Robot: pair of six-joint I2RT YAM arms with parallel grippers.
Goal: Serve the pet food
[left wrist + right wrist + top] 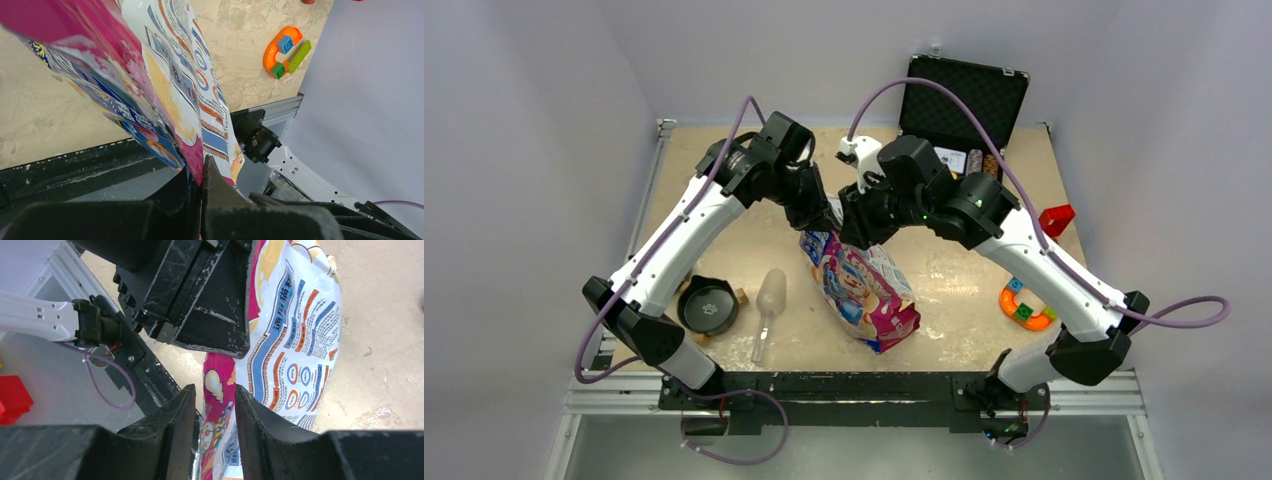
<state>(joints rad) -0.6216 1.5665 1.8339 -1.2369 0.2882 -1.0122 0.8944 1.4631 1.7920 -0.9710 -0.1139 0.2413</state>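
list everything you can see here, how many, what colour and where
pet food bag: one, pink, blue and white, table centre, top end up at the two tools
bowl: one, dark, near left
scoop: one, clear, lying just right of the bowl
case: one, black, lid open, far right
block: one, red, right edge
ring toy: one, orange with coloured blocks, near right
table: one, beige top
left tool: one, black, shut on the bag
right tool: one, black, open, fingers either side of the bag's edge
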